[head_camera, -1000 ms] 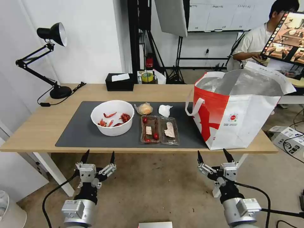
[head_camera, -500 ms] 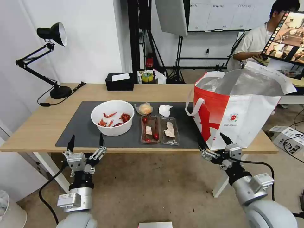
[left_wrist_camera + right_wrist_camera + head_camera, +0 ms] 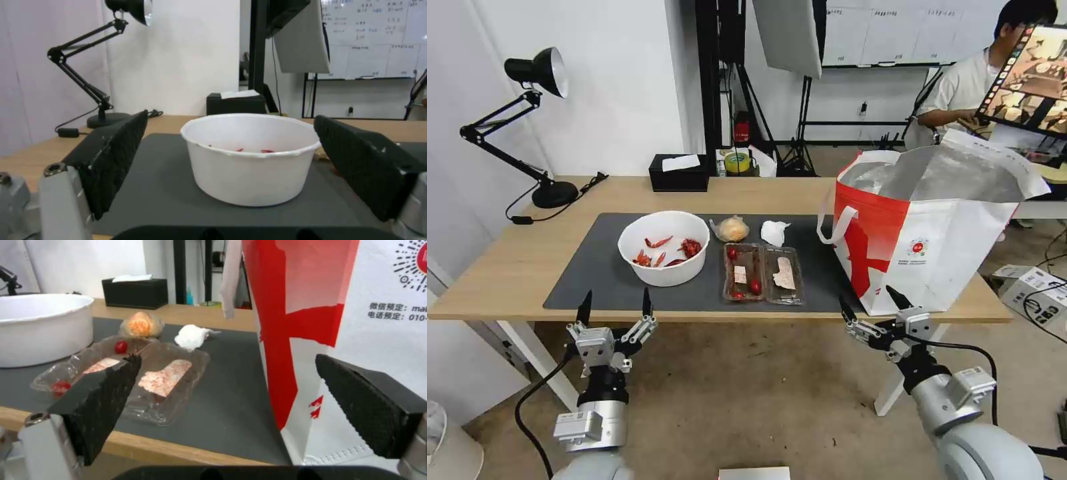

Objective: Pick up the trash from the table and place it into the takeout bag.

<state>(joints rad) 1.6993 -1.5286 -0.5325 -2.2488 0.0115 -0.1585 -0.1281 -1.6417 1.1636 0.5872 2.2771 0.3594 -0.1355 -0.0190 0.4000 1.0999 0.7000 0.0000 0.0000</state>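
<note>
1. nearest, the left hand (image 3: 615, 303) hovers just off the table's near edge, its black fingers (image 3: 113, 160) spread wide and holding nothing, lined up with the white bowl (image 3: 664, 248)
2. the right hand (image 3: 868, 303) hangs off the near edge too, close in front of the takeout bag's near left corner, its fingers (image 3: 104, 396) likewise spread and empty
3. the table (image 3: 507, 267) is light wood with a dark grey mat (image 3: 594, 280) covering its middle
4. on the mat's near part, the clear hinged tray (image 3: 762, 272) lies open flat with cherry tomatoes in its left half, just right of the bowl
5. the bowl sits upright on the left of the mat, red scraps lying in its bottom
6. just beyond the tray, the small clear bag of yellow-orange food (image 3: 731, 229) lies beside the bowl's far right rim
7. the crumpled white tissue (image 3: 774, 232) rests just right of that bag, apart from it, on the mat
8. the takeout bag (image 3: 934, 247) stands upright on the right end of the table, its mouth open and foil lining showing, a white strap handle (image 3: 835, 223) hanging on its left side
9. farthest back, a black tissue box (image 3: 678, 173) sits by the far edge, and a black desk lamp (image 3: 537, 70) stands at the far left corner
</note>
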